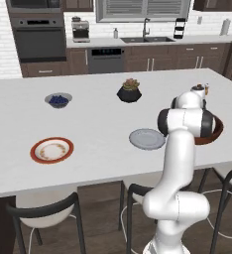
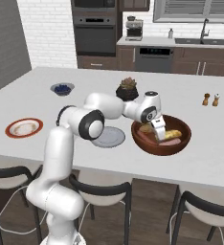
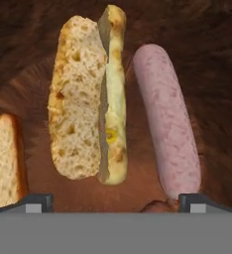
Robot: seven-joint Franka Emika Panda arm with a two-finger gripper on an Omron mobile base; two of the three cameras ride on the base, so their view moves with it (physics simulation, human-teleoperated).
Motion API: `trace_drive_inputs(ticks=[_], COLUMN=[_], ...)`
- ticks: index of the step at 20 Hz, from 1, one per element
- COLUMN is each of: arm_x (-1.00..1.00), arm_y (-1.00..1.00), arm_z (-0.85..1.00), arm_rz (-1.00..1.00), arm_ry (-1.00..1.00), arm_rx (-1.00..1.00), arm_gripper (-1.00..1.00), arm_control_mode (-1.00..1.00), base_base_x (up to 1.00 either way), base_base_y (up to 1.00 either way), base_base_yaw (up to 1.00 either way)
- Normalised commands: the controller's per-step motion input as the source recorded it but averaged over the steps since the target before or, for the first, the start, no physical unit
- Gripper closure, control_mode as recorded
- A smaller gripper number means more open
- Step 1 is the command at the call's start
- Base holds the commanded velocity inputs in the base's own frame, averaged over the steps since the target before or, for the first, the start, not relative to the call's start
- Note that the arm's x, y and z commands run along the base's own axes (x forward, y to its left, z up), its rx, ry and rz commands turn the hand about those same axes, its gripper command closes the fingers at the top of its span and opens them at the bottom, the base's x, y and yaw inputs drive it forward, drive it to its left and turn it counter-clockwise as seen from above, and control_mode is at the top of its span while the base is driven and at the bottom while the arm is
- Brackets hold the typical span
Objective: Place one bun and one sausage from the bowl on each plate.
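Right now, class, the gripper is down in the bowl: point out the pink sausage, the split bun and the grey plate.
Pink sausage [image 3: 167, 124], hand view, middle of its length.
Split bun [image 3: 78, 99], hand view, its crumb face.
Grey plate [image 1: 145, 139], left base view, its flat centre.

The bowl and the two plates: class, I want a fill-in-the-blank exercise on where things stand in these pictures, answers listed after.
1. The gripper hangs inside the dark reddish-brown ____.
2. In the hand view, the pink sausage lies beside a split ____.
3. The light grey plate and the red-rimmed plate both carry ____ food.
4. The black plant pot stands on the white ____.

Missing words: bowl; bun; no; counter.
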Motion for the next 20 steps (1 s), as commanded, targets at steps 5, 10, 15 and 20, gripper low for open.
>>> trace_drive_inputs(ticks=[5,10,15,20], arm_x=[0.06,0.22,0.34,-0.05], arm_y=[-0.29,-0.10,0.00,-0.11], arm_z=[-0.27,-0.06,0.00,-0.66], arm_rz=[0.12,0.04,0.00,0.07], arm_ry=[0.02,0.00,0.01,0.03], arm_rx=[-0.04,0.00,0.00,-0.06], arm_gripper=[-1.00,-1.00,-1.00,-1.00], arm_control_mode=[-1.00,-1.00,-1.00,-1.00], base_base_x=[0.00,0.00,0.00,0.00], base_base_y=[0.00,0.00,0.00,0.00], base_base_yaw=[0.00,0.00,0.00,0.00])
